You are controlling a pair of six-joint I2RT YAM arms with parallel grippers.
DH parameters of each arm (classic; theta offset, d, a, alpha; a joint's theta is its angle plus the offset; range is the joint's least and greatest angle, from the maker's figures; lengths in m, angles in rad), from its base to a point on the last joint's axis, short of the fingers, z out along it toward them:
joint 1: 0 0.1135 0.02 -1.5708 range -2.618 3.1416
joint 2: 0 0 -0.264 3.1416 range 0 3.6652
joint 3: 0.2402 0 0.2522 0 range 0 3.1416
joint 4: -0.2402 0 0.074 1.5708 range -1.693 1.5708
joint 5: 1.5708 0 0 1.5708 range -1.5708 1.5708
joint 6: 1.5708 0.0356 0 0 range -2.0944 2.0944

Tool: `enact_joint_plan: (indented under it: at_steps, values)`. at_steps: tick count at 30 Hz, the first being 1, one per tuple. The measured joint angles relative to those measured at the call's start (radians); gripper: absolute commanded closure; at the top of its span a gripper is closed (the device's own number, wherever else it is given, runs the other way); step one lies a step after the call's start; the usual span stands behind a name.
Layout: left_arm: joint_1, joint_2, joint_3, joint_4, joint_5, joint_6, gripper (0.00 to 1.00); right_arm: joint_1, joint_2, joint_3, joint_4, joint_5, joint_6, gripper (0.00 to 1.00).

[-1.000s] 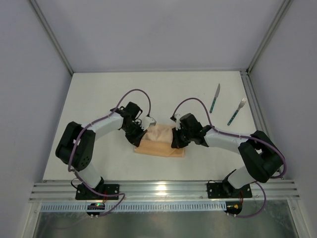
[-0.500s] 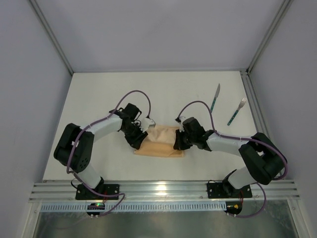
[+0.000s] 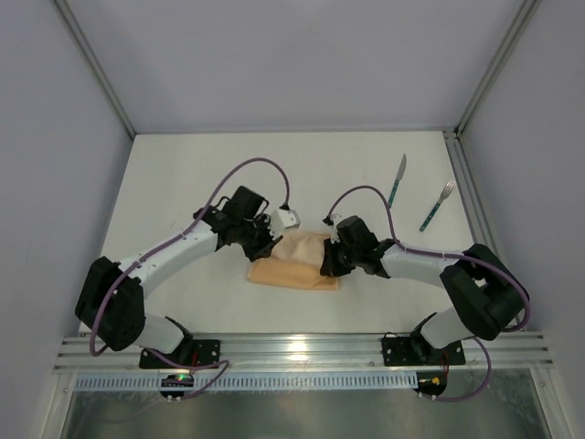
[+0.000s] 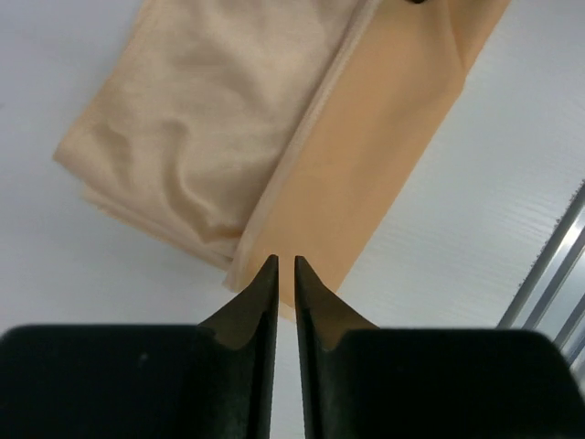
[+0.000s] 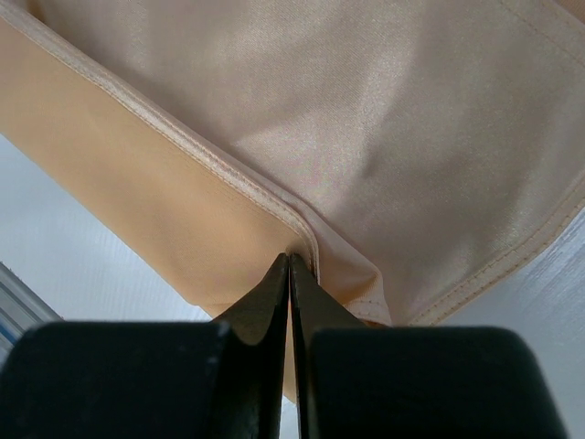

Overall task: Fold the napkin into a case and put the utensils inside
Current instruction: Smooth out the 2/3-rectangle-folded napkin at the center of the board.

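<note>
Napkin: peach-orange cloth folded to a flat oblong on the white bench. A paler, crumpled flap lies over a smoother, darker band along its near edge.
Progress: folding looks well along but unfinished. The flap is wrinkled and no tidy case shows yet.
Left to do: flatten and close the fold, then fetch both utensils and slide them in.
Knife: beyond the napkin and to its right, well apart from it, teal handle toward the napkin.
Fork: further right of the napkin than the knife, also well apart.
Left arm: stretched out long and low, wrist at the napkin's left end.
Left tool: tips a slim gap apart, gripping nothing, poised above the napkin's left edge at the hem line.
Right arm: bent at the elbow, forearm low, reaching to the napkin's right end.
Right tool: tips pressed together on the napkin's hem. The cloth puckers into them, so it seems to nip the napkin.
</note>
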Motion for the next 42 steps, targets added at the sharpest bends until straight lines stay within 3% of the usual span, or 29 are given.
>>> enact_joint_plan:
  at_steps: [5,10,20,24,30,42]
  values:
    - [-0.095,0.113,-0.001,0.003,-0.034,0.045,0.96,0.000,0.006,0.003,0.004,-0.008,-0.005,0.94]
    - [-0.080,0.191,-0.043,0.005,-0.085,0.079,0.95,0.000,0.009,0.003,0.012,-0.016,-0.015,0.95]
    - [-0.079,0.203,-0.090,0.021,-0.096,0.099,0.93,-0.012,0.013,0.004,0.022,-0.039,-0.029,0.95]
    - [-0.077,0.203,-0.091,0.022,-0.093,0.098,0.92,0.047,-0.012,0.043,-0.031,-0.005,-0.065,0.95]
    - [-0.065,0.203,-0.093,0.024,-0.072,0.090,0.91,0.108,-0.111,-0.042,0.206,-0.090,0.011,0.96]
    - [-0.053,0.187,-0.110,0.041,-0.055,0.071,0.89,0.130,0.116,-0.154,0.537,-0.134,0.171,0.96]
